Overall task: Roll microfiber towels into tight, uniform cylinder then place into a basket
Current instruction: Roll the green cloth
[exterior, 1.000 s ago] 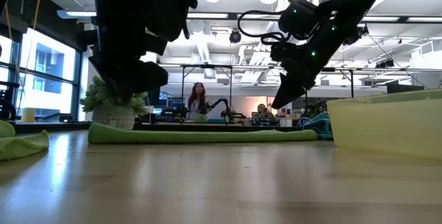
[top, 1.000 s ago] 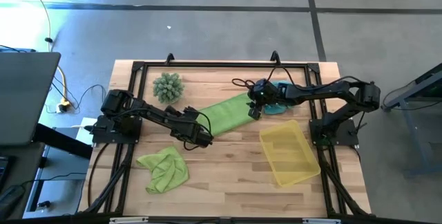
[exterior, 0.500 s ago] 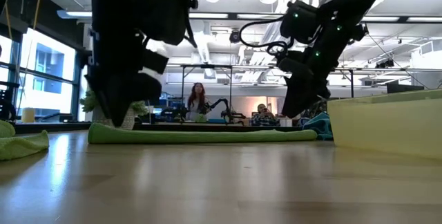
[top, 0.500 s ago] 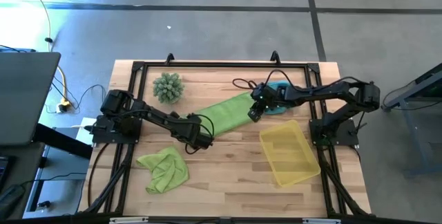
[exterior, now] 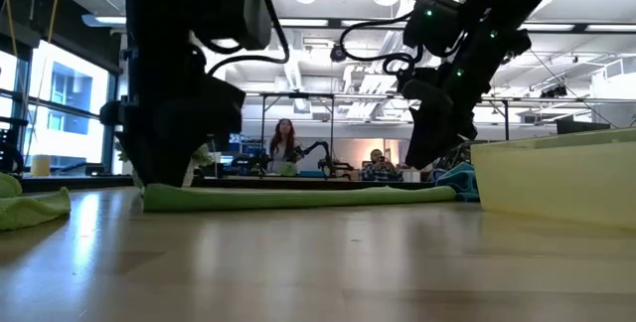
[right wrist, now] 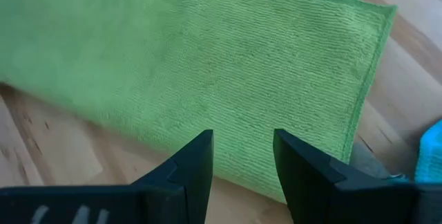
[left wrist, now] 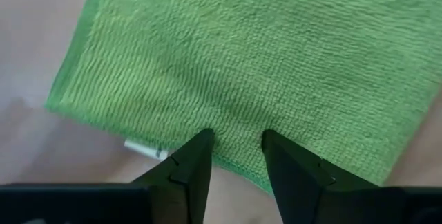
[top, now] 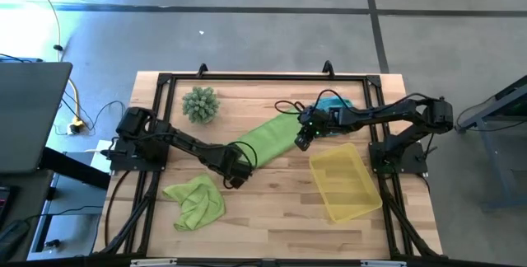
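A flat lime green towel [top: 268, 137] is laid out diagonally at the middle of the wooden counter [top: 272, 217], as a long strip running from lower left to upper right in the high view. The left gripper [top: 237, 168] is positioned at the strip's lower left end; in the left wrist view its fingers [left wrist: 185, 169] are set slightly apart, with the tips at the hem of the towel [left wrist: 262, 65] and a white label [left wrist: 141, 149] seen at that edge. Whether cloth is pinched between them cannot be told. The right gripper [top: 303, 139] is positioned at the strip's upper right end; in the right wrist view its fingers [right wrist: 190, 169] are held apart above the towel's long edge [right wrist: 228, 86], and nothing is seen clamped. A teal towel [top: 333, 123] is bunched just beyond the right gripper, largely hidden under the right arm. A second green towel [top: 196, 202] is crumpled near the counter's front left. The yellow basket [top: 343, 182] is placed at the right side, near the flat towel's upper end, and no towel is seen in it. A potted green plant [top: 200, 104] is located at the rear left.
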{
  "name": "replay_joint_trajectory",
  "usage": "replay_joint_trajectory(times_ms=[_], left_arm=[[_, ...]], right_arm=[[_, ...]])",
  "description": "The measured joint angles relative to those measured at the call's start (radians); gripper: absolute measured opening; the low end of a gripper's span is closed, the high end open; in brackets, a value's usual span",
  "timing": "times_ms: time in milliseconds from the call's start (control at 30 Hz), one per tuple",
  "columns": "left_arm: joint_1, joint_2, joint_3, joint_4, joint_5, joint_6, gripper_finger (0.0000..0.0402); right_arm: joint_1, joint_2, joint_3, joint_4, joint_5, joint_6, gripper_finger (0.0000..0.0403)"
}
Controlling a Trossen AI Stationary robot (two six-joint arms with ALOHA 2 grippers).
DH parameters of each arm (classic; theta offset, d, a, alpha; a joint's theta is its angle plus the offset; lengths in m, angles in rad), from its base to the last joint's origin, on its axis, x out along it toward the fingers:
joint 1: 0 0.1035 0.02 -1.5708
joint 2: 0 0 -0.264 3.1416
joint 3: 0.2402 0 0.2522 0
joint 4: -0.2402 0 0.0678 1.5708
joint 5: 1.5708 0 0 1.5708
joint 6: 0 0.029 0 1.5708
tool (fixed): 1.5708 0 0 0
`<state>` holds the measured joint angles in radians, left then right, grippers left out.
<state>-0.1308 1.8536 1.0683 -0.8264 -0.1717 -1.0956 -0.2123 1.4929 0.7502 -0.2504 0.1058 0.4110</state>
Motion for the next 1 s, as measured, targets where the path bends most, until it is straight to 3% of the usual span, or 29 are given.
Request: replay_joint_trajectory(times_ms=[167, 300, 433, 633, 800, 1000], left_arm=[[-0.010, 0.002, 0.018, 0.147, 0.087, 0.068, 0.0114], [-0.011, 0.011, 0.040, 0.274, 0.152, 0.274, 0.0103], [-0.011, 0.012, 0.100, 0.193, 0.055, 0.379, 0.0094], [-0.007, -0.006, 0.231, -0.040, -0.079, 0.410, 0.0092], [-0.008, -0.027, 0.301, -0.115, -0.105, 0.437, 0.0092], [-0.007, -0.038, 0.370, -0.163, -0.108, 0.483, 0.0092]], right_arm=[[-0.002, 0.000, 0.000, -0.002, 0.008, -0.019, 0.0142], [-0.002, 0.002, 0.000, -0.004, 0.044, -0.059, 0.0142], [-0.014, 0.040, 0.000, 0.011, 0.050, -0.156, 0.0142], [-0.066, 0.156, 0.000, 0.043, 0.047, -0.209, 0.0142], [-0.120, 0.206, 0.004, 0.153, 0.047, -0.265, 0.0142], [-0.183, 0.263, 0.000, 0.380, 0.003, -0.474, 0.0142]])
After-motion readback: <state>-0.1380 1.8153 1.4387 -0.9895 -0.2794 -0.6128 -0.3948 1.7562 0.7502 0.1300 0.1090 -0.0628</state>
